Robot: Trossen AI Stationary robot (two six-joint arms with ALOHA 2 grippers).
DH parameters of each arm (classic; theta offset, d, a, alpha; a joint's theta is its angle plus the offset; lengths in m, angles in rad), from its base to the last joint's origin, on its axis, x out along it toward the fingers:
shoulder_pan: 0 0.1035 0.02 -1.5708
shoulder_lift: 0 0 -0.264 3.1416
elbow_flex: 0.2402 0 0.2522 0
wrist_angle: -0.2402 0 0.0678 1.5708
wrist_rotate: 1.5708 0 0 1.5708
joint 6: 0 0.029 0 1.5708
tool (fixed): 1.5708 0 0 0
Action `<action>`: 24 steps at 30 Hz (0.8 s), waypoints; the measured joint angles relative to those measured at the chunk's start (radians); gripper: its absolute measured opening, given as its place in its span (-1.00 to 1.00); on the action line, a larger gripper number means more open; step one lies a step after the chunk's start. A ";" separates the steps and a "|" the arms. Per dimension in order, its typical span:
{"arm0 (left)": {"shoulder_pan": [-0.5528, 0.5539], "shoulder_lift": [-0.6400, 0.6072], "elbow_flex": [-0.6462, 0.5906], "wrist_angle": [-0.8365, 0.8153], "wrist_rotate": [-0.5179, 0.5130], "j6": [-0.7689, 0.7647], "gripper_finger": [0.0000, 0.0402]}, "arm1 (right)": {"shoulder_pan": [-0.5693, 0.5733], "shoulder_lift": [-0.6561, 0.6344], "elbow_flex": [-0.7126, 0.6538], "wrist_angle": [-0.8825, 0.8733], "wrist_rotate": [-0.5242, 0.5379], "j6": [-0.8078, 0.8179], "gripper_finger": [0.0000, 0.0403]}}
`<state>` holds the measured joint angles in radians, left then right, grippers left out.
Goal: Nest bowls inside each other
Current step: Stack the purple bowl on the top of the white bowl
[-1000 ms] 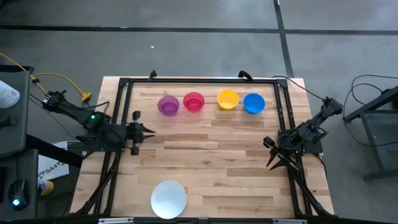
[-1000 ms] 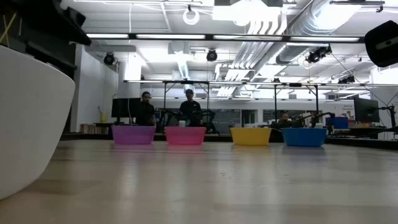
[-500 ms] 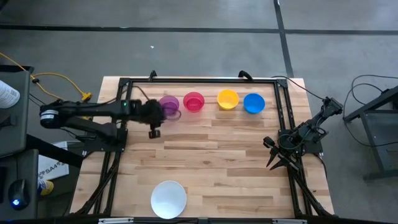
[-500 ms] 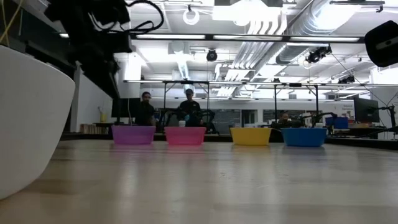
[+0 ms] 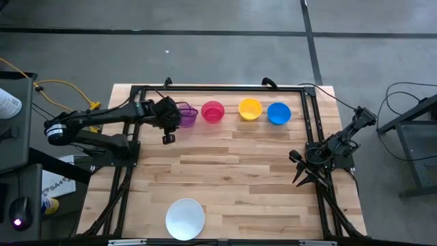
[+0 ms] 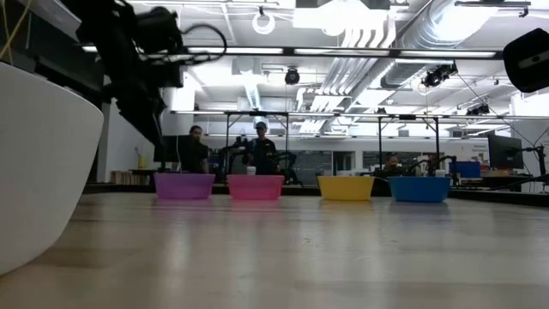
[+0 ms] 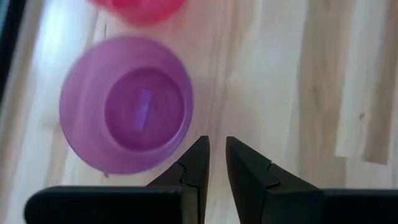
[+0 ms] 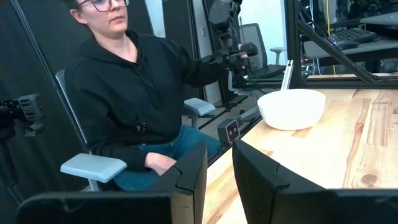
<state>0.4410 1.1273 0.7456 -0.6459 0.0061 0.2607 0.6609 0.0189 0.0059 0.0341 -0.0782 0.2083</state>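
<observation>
Four bowls stand upright in a row along the far edge: purple point(image 5: 187, 115), pink-red point(image 5: 213, 111), yellow point(image 5: 250, 108) and blue point(image 5: 278, 113). A larger white bowl point(image 5: 185, 219) sits alone at the near edge. My left gripper point(image 5: 176, 123) hovers above the table, tipped downward, just off the near-left side of the purple bowl point(image 7: 127, 106). Its fingertips point(image 7: 216, 146) stand a narrow gap apart with nothing between them. My right gripper point(image 5: 302, 180) waits at the table's right edge, level and narrowly open point(image 8: 219, 152).
A black frame rail point(image 5: 218, 87) runs round the tabletop, close behind the row of bowls. A person point(image 8: 124, 93) sits beyond the table's edge, past the white bowl point(image 8: 291, 109). Bare wood lies between the row and the white bowl.
My left arm has swung from the middle of the table's left edge toward the far edge and the purple bowl. Its gripper has tipped downward and sunk a little. The bowls and my right arm have kept still.
</observation>
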 joint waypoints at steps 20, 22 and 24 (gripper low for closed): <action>0.050 0.266 0.153 -0.019 0.000 0.022 -0.74 | 0.000 0.000 0.000 0.000 0.000 0.000 -0.65; 0.050 0.266 0.153 -0.026 0.001 0.026 -0.74 | 0.000 0.000 0.000 0.000 0.000 0.000 -0.65; 0.050 0.266 0.153 -0.044 0.003 0.046 -0.74 | 0.000 0.000 0.000 0.000 0.000 0.000 -0.65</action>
<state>0.4908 1.3933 0.8982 -0.6894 0.0094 0.3064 0.6609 0.0185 0.0058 0.0341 -0.0780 0.2082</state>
